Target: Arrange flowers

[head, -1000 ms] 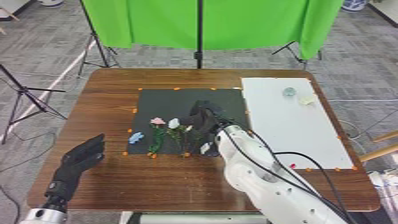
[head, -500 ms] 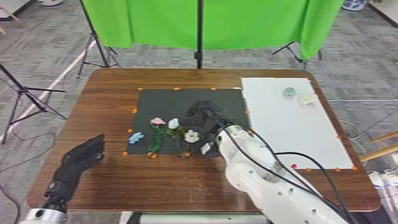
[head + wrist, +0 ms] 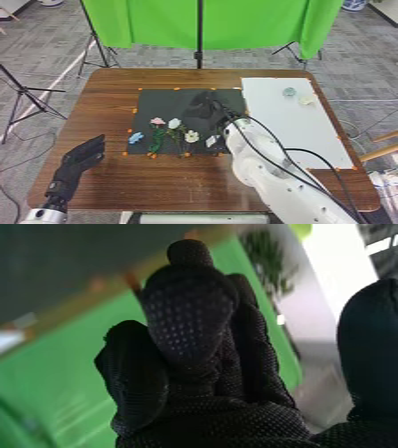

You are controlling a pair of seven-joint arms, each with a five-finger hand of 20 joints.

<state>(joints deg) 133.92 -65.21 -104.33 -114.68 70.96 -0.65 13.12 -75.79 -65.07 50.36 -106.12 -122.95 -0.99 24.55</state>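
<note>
Flowers (image 3: 192, 136) lie toward the near edge of a black mat (image 3: 164, 100), most stems side by side, presumably to build one display; paler blooms (image 3: 290, 92) sit on a white sheet (image 3: 275, 120), likely as spares. The right hand (image 3: 202, 108), loose and apparently empty, is above the mat, while the relaxed left hand (image 3: 82, 156) leaves it room.

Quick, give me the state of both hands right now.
Left hand: open, fingers relaxed, holding nothing.
Right hand: open, thumb apart from the fingers, nothing seen in its grasp.
</note>
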